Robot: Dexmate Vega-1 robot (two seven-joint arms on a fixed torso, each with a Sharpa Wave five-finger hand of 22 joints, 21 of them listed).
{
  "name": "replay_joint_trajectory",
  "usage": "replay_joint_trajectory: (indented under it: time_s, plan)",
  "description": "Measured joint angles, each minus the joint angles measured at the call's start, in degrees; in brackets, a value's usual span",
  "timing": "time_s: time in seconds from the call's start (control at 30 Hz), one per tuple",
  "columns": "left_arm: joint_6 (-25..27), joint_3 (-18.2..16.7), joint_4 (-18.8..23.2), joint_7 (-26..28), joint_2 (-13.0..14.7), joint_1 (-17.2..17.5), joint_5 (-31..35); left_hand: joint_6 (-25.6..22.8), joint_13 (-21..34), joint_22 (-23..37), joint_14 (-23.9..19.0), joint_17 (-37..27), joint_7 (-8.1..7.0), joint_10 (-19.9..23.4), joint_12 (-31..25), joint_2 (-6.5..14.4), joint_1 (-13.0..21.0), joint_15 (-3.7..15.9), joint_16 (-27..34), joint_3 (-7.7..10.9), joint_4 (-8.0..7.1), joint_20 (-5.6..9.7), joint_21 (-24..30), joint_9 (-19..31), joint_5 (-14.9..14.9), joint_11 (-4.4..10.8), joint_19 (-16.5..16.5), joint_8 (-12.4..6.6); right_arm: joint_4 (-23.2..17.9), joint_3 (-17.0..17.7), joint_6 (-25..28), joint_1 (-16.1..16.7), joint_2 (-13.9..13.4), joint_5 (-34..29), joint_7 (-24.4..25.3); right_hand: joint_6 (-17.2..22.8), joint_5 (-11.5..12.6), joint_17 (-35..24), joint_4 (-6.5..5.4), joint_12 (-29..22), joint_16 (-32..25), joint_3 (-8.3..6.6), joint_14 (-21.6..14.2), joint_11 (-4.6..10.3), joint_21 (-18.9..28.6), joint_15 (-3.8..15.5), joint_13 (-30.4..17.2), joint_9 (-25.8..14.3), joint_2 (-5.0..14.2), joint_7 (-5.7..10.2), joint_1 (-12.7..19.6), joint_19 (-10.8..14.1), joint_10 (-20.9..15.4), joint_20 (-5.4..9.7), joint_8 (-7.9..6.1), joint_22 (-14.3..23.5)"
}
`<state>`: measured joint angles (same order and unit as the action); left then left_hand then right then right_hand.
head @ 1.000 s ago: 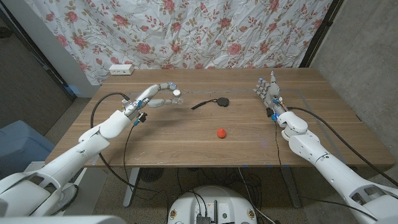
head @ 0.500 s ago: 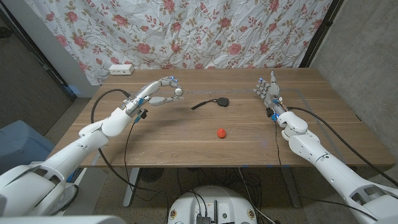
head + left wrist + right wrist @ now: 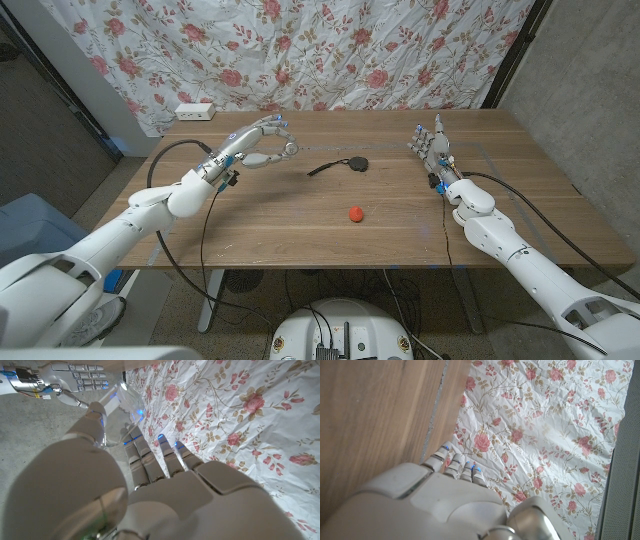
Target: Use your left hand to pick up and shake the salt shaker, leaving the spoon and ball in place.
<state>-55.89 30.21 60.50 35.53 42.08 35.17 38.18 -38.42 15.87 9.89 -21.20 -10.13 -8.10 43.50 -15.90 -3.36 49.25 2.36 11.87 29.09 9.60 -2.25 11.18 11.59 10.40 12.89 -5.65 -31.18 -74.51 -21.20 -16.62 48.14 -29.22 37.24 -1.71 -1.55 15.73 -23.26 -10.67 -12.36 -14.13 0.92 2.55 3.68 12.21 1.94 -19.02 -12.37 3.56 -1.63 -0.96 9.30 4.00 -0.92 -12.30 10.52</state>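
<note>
My left hand [image 3: 260, 141] grips the small clear salt shaker [image 3: 288, 148] with its metal top, holding it up above the far left part of the wooden table [image 3: 300, 225]. From the left wrist the shaker [image 3: 118, 406] shows as clear glass between the thumb and fingers [image 3: 150, 457]. The black spoon [image 3: 340, 165] lies on the table just right of the shaker. A red ball [image 3: 355, 213] sits nearer the front, near the middle. My right hand [image 3: 432, 146] stands at the far right with its fingers upright and apart, holding nothing.
A white power strip [image 3: 195, 111] lies at the table's back left corner. A floral curtain [image 3: 300, 50] hangs behind the table. A black cable [image 3: 175, 165] runs along my left arm. My right hand [image 3: 55, 375] also appears in the left wrist view.
My left hand has lifted the salt shaker higher and a little farther from me, and the wrist has turned. Spoon, ball and right hand have stayed put.
</note>
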Motion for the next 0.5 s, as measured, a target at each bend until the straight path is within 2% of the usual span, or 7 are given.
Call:
replay_joint_trajectory:
  time_s: [0.5]
  plan:
    - [5.4,5.0,2.3,11.4,2.2,-2.6,8.3,-0.3,0.0,0.0,-0.6,0.0,-0.10,0.6,0.0,0.3,-0.3,0.00,0.0,-0.43,0.05,0.22,0.0,-0.3,0.0,-0.01,-0.2,-0.04,0.0,0.0,0.0,0.0,0.0,0.0,0.0,0.0,0.0,0.0,0.00,0.0,0.0,0.00,0.0,0.00,0.0,0.00,0.0,0.0,0.00,0.00,0.0,0.0,0.0,0.00,0.00,0.0]
